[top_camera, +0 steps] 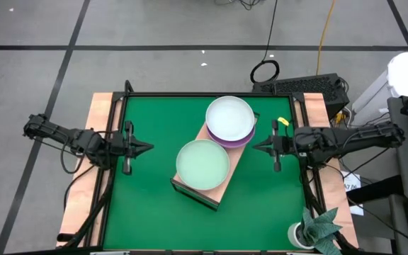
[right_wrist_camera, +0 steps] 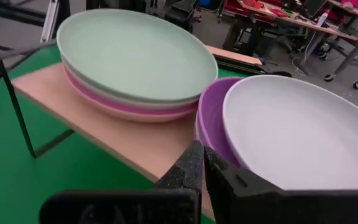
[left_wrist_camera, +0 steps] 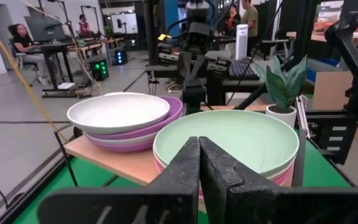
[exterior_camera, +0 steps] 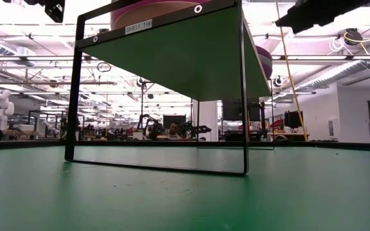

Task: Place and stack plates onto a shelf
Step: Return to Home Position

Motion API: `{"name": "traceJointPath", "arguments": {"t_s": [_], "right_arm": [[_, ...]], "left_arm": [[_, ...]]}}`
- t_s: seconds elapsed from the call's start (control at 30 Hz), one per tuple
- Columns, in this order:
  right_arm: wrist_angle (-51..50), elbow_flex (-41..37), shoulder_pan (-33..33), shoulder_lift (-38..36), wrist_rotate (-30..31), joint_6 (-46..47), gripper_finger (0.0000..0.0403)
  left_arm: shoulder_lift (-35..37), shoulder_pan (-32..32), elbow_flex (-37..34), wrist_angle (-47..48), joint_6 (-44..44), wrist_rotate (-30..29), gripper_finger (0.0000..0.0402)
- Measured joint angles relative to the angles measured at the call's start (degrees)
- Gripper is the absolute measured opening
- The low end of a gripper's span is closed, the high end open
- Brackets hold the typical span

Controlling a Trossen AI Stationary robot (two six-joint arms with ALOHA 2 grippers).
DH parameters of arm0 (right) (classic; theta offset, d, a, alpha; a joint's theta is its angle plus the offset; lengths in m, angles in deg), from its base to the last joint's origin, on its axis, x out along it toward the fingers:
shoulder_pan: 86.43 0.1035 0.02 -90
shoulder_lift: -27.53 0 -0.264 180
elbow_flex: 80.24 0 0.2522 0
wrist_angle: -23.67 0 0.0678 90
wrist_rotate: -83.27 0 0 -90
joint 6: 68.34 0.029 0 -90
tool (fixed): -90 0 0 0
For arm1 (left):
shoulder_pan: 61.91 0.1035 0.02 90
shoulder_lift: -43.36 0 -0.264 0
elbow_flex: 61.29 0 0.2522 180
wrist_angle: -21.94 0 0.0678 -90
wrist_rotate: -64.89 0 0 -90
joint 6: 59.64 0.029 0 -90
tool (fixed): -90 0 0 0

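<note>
Wrist views show us both pincers pressed together, holding nothing: the left gripper point(left_wrist_camera: 199, 142) and the right gripper point(right_wrist_camera: 199, 148) hang at opposite sides of the green mat point(top_camera: 147, 205), each pointing toward the shelf point(top_camera: 227, 185) and well apart from it. On the shelf we see a mint plate point(top_camera: 202, 163) topping one stack, and just beside it a white plate point(top_camera: 229, 117) resting on a purple plate point(top_camera: 236, 142).

I get bright, even overhead light on the mat point(top_camera: 154, 205). Ceiling lamps point(exterior_camera: 18, 22) glare at eleven o'clock, low view.
</note>
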Motion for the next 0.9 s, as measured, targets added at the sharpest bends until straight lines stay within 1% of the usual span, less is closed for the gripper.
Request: {"name": "traceJointPath", "arguments": {"t_s": [0.37, 0.57, 0.63, 0.9], "right_arm": [[6.6, -7.9, 0.0, -5.9, -0.1, -3.6, 0.0000], [13.4, -12.7, 0.0, -7.4, -5.4, -6.4, 0.0000], [15.4, -13.9, 0.0, -7.4, -6.1, -7.1, 0.0000], [21.5, -18.4, 0.0, -7.6, -6.0, -8.0, 0.0000]], "left_arm": [[0.2, 0.0, 0.0, 5.7, -1.7, -3.4, 0.0004], [0.2, 0.0, 0.0, 6.1, -2.1, -3.4, 0.0004], [0.2, 0.0, 0.0, 6.7, -1.8, -3.4, 0.0004], [0.2, 0.0, -4.4, 4.4, -0.4, -5.2, 0.0004]]}}
